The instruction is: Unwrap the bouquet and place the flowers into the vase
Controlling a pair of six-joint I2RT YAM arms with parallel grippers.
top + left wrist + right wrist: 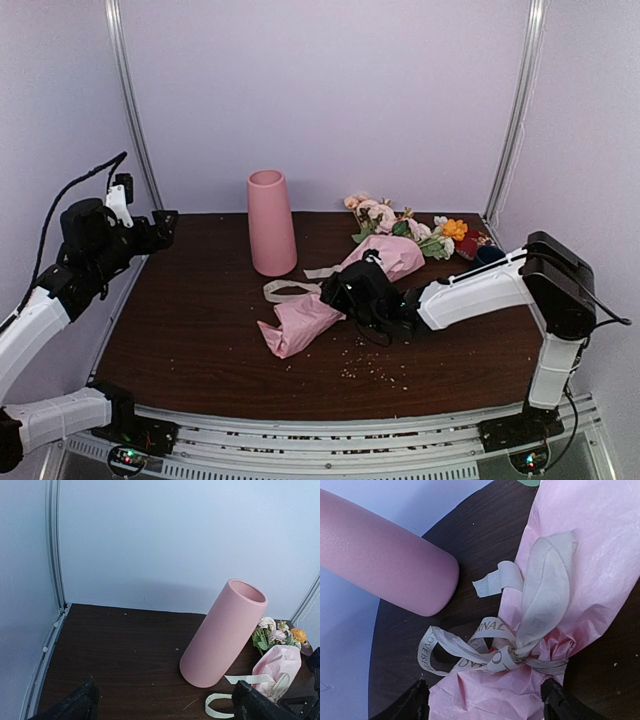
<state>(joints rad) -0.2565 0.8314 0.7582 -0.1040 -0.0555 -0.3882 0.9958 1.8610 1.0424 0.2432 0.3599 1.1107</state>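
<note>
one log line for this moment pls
right fingers: open, over ribbon knot | left fingers: open, empty | bouquet: wrapped, tied | vase: upright

You can read print only on the cream ribbon (pixel 520 650), low in the right wrist view: "LOVE IS" on its left loop, and letters ending "NAL" just above the knot.

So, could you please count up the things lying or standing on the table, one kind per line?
Pink vase: 1
Wrapped bouquet: 1
Cream ribbon, tied round the bouquet: 1
Small dark blue cup, partly hidden behind the right arm: 1
Total: 4
</note>
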